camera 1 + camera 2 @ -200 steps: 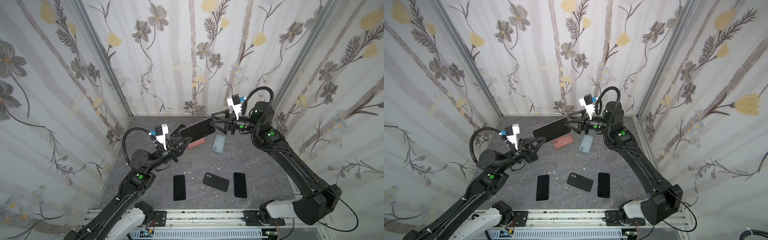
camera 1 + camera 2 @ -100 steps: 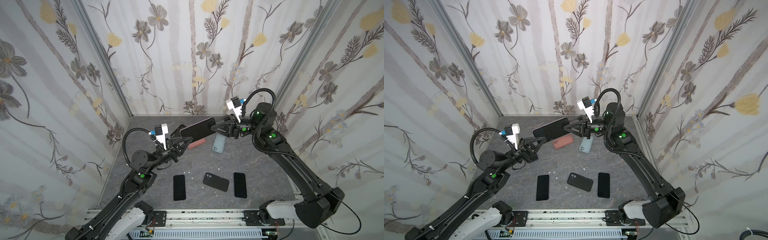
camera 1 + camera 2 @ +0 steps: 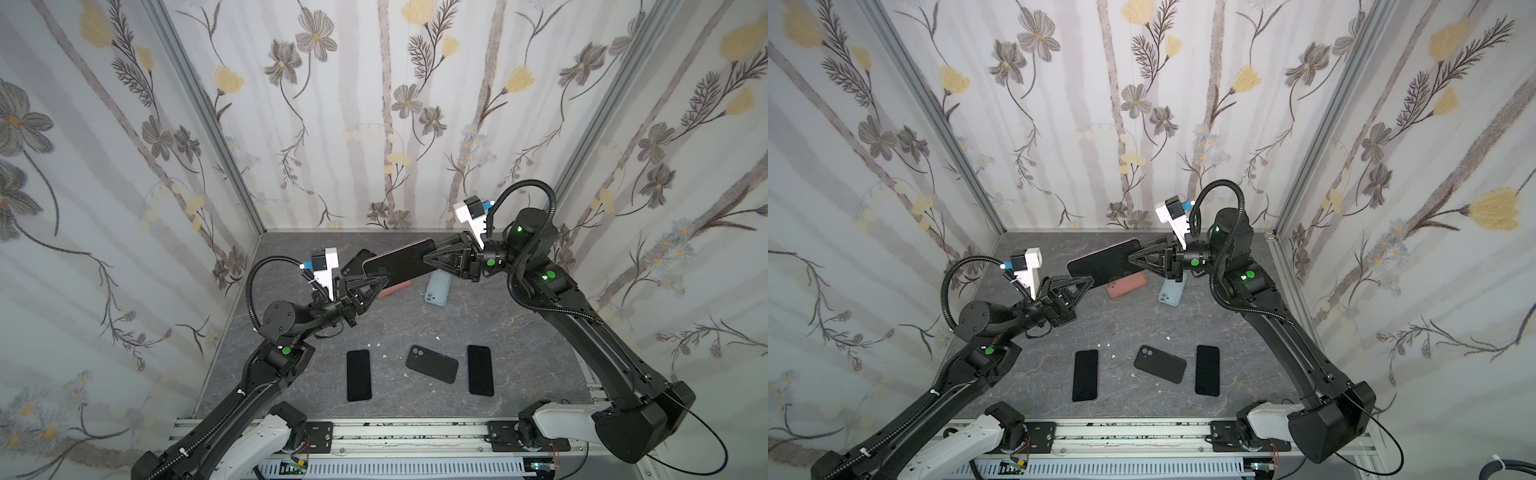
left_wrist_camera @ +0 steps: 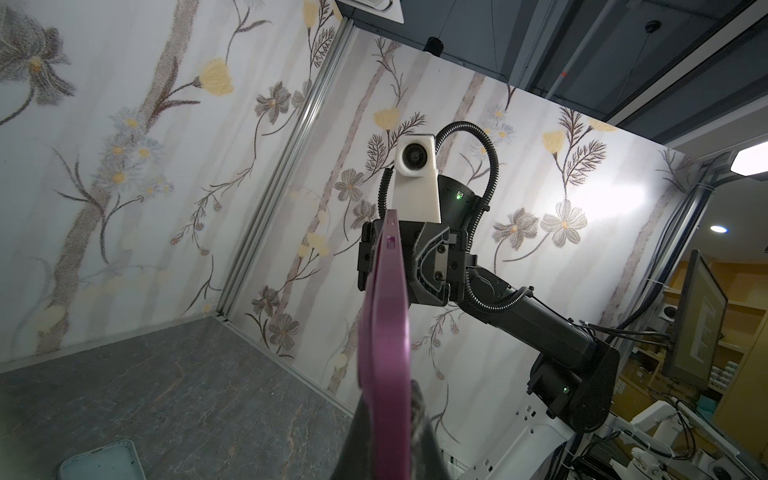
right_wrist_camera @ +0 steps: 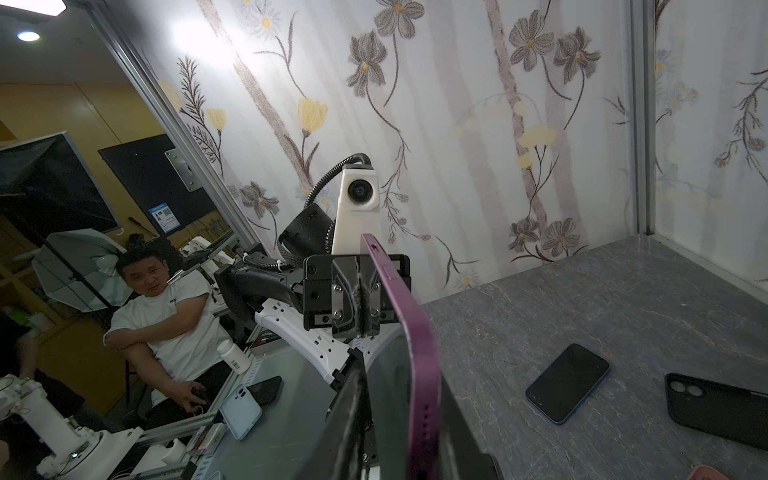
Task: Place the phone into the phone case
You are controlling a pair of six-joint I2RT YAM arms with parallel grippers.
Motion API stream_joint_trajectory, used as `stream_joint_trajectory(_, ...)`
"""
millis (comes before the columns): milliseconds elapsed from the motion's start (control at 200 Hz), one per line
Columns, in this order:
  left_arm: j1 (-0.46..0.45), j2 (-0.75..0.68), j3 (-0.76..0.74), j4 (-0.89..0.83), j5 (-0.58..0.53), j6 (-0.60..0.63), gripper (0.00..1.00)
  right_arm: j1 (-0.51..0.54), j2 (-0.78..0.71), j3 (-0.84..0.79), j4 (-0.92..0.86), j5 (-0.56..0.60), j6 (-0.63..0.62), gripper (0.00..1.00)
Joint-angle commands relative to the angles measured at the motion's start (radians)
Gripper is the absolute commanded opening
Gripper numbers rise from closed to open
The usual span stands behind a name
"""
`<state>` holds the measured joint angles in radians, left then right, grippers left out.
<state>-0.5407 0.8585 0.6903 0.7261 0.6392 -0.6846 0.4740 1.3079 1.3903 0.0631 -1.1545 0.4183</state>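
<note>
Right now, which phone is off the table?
The purple phone, raised between the left hand and the right hand; the black phones lie flat on the table.

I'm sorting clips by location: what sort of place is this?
Probably a robot data-collection booth inside a lab: floral wallpapered panels box in a grey tabletop, left arm and right arm mount on a front rail, and outside sit a man, monitor and studio umbrella.
</note>
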Motion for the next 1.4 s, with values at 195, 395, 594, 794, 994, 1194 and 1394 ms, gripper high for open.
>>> stream_joint_trajectory(195,-0.002,0.008,0.026,0.009,0.009,0.023,0.0,0.009,-0.011,0.001,0.02,-0.059,0.008,0.0)
stream_joint_trajectory(395,-0.002,-0.005,0.049,-0.051,-0.127,0.073,0.34,-0.011,-0.025,0.01,0.049,-0.02,0.008,0.0)
stream_joint_trajectory(594,-0.002,-0.052,0.043,-0.131,-0.341,0.133,0.78,-0.07,-0.053,0.007,0.083,0.06,0.008,0.0)
stream_joint_trajectory(794,-0.002,-0.096,0.046,-0.339,-0.634,0.126,0.76,-0.14,-0.062,0.001,0.086,0.197,0.0,0.0)
stream_joint_trajectory(994,-0.001,-0.066,0.085,-0.601,-0.897,0.046,0.63,-0.167,-0.097,-0.018,-0.006,0.532,-0.1,0.0)
stream_joint_trajectory(1194,-0.014,0.081,0.177,-0.787,-0.897,-0.012,0.56,-0.198,-0.135,-0.056,-0.047,0.709,-0.117,0.0)
stream_joint_trajectory(1394,-0.109,0.198,0.223,-0.834,-0.961,-0.009,0.46,-0.241,-0.188,-0.123,-0.052,0.791,-0.11,0.0)
